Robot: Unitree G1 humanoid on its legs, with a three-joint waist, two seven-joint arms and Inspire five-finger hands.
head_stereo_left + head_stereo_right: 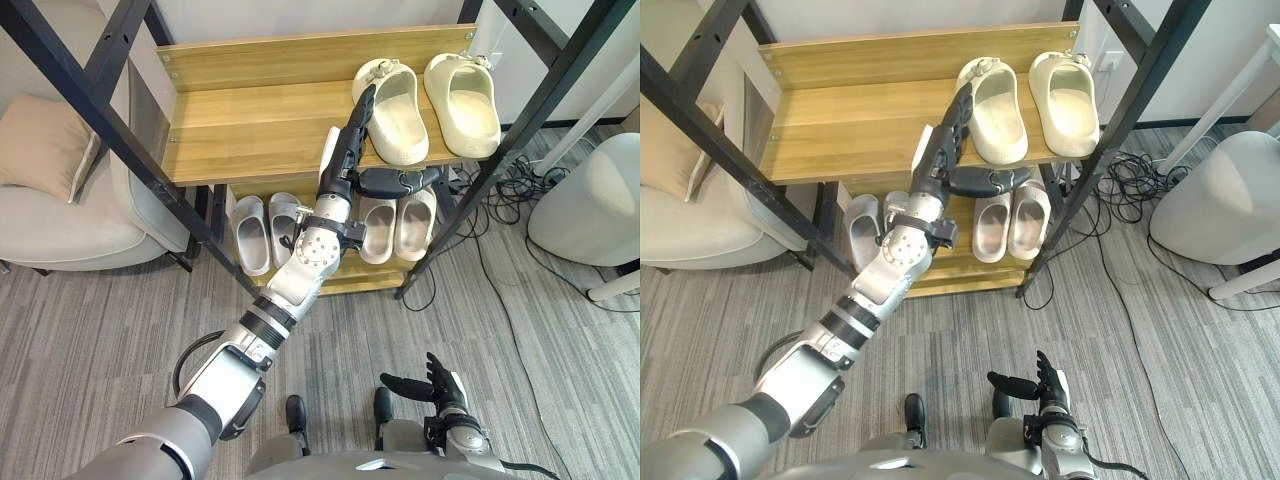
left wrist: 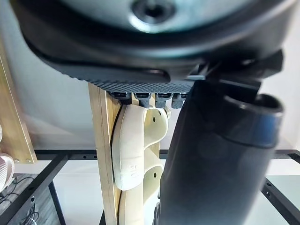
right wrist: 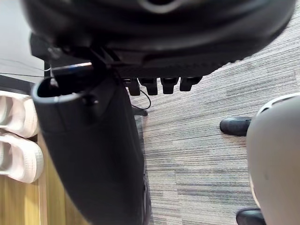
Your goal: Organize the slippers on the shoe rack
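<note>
Now, at upper centre of frame, my left hand [image 1: 340,160] lays straight, unclenched fingers against the side of the left cream slipper [image 1: 397,115] on the shoe rack's top shelf [image 1: 250,130]. If I push too hard, its mate [image 1: 463,100] could slide off the right edge. At lower right, my right hand [image 1: 432,385] hangs relaxed.

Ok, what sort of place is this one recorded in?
Likely a home-style room, perhaps a staged one: a wooden shoe rack holding cream slippers, a beige armchair with a cushion beside it, and grey carpet.
</note>
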